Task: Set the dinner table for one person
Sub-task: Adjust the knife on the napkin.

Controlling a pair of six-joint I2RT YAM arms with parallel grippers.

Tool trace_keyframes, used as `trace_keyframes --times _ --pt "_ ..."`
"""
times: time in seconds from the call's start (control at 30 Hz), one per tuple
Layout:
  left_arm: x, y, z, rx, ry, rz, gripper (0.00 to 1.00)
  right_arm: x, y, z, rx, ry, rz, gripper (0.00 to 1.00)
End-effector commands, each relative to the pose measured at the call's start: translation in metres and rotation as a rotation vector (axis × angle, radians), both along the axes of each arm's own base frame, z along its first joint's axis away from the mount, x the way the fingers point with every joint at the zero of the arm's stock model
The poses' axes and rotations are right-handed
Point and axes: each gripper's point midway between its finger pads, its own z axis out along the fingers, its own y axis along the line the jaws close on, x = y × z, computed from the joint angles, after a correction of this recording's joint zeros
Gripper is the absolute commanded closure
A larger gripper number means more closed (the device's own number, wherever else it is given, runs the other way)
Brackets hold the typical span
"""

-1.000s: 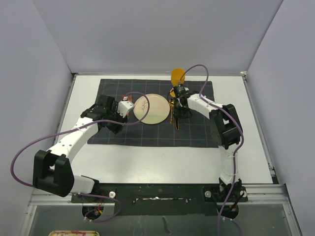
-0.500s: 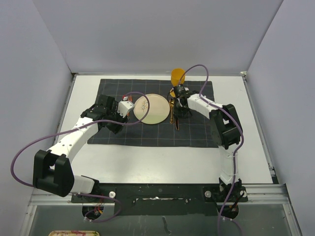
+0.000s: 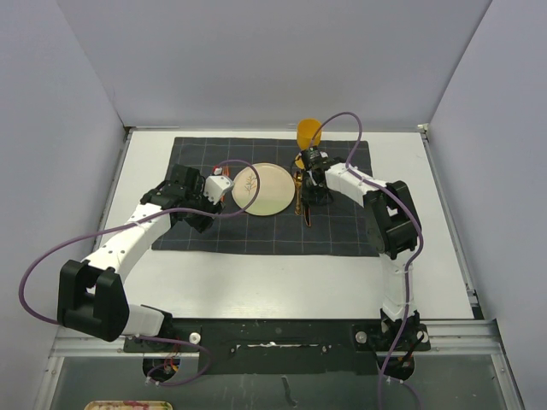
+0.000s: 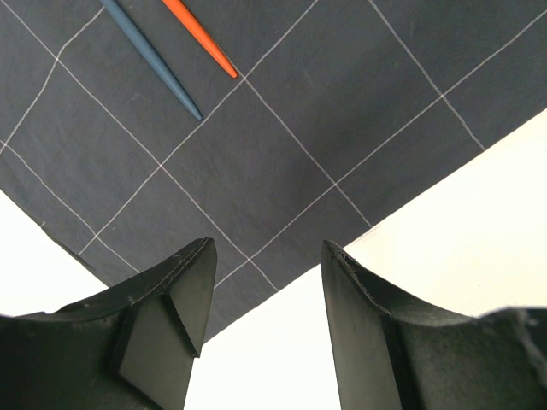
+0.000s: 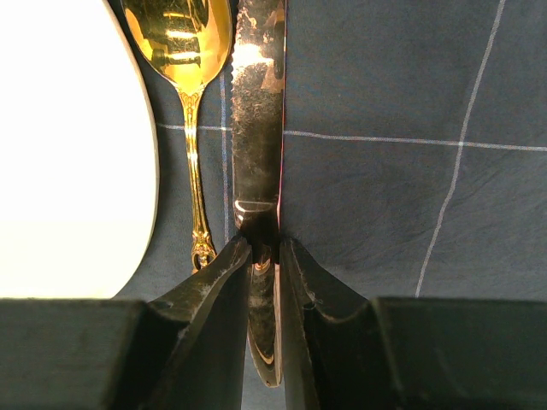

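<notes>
right tool (image 5: 263,249) clamps the handle of a gold metal knife (image 5: 259,111) on the dark grey gridded cloth (image 5: 385,85); a gold spoon (image 5: 179,34) and a round cream plate (image 5: 68,145) crowd its left. left tool (image 4: 265,256) hangs open and empty above the cloth edge, the large white tabletop (image 4: 444,222) beneath it.

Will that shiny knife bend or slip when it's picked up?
Probably no bending: the knife looks like solid metal. It might slip or swivel, since the right gripper pinches only its narrow, glossy handle. Its blade is flat, so it shouldn't roll.

You can pass over the dinner table (image 3: 282,273) at lower centre, top view. The plate (image 3: 261,190), spoon (image 5: 179,34) and knife (image 5: 259,102) block mid-frame, cup (image 3: 308,132) above.
</notes>
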Motion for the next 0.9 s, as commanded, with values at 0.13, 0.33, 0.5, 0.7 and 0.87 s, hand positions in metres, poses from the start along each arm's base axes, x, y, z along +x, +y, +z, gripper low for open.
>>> trace_keyframes --times 0.13,0.33,0.5,0.7,0.87 --pt "0.0091 -0.007 0.0061 -0.019 -0.028 -0.018 0.49 0.0115 -0.0027 0.0187 0.004 -0.063 -0.021 0.82" --pt "0.009 -0.0072 0.0054 -0.02 -0.024 -0.017 0.49 0.0117 -0.0038 0.0181 0.006 -0.061 -0.023 0.83" --pt "0.0098 -0.0081 0.0053 -0.021 -0.023 -0.018 0.49 0.012 -0.004 0.0184 0.007 -0.061 -0.024 0.83" --pt "0.0097 -0.0083 0.0053 -0.021 -0.023 -0.019 0.49 0.0119 -0.0039 0.0186 0.007 -0.061 -0.023 0.82" --pt "0.0097 -0.0082 0.0051 -0.02 -0.022 -0.019 0.49 0.0123 -0.003 0.0183 0.009 -0.059 -0.023 0.82"
